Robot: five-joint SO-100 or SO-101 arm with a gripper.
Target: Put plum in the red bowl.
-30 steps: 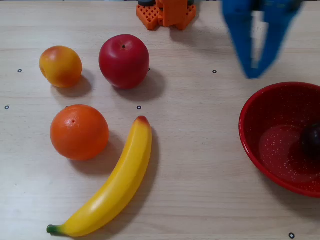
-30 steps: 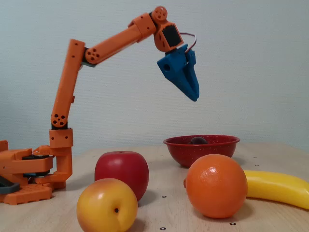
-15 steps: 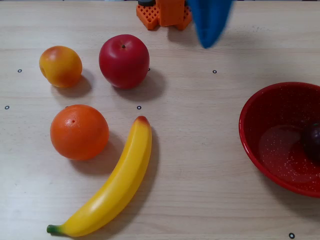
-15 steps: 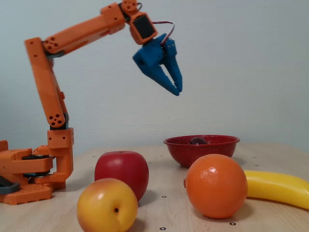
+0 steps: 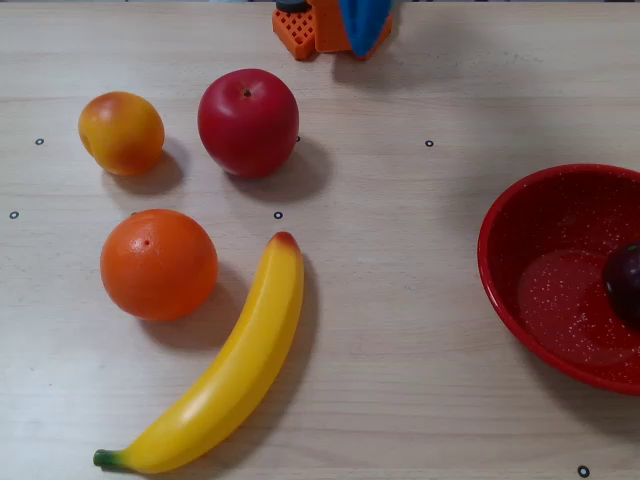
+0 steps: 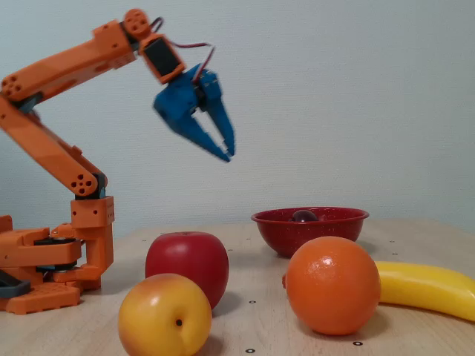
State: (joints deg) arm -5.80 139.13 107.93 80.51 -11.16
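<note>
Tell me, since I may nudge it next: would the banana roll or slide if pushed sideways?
The banana lies flat on its curve, so it would probably slide or pivot, not roll. Its glossy skin suggests hard, slippery plastic, likely light.

The red bowl point(image 5: 520, 300), glossy with fine white speckles inside, stands upright on the worktop at the right edge of the overhead view, partly cut off by the frame; in the fixed view it sits at the far side point(image 6: 310, 228). The plum point(image 5: 624, 283), small, dark purple-maroon and round, rests inside the bowl toward its right side, its top just showing above the rim point(image 6: 304, 216).
</note>
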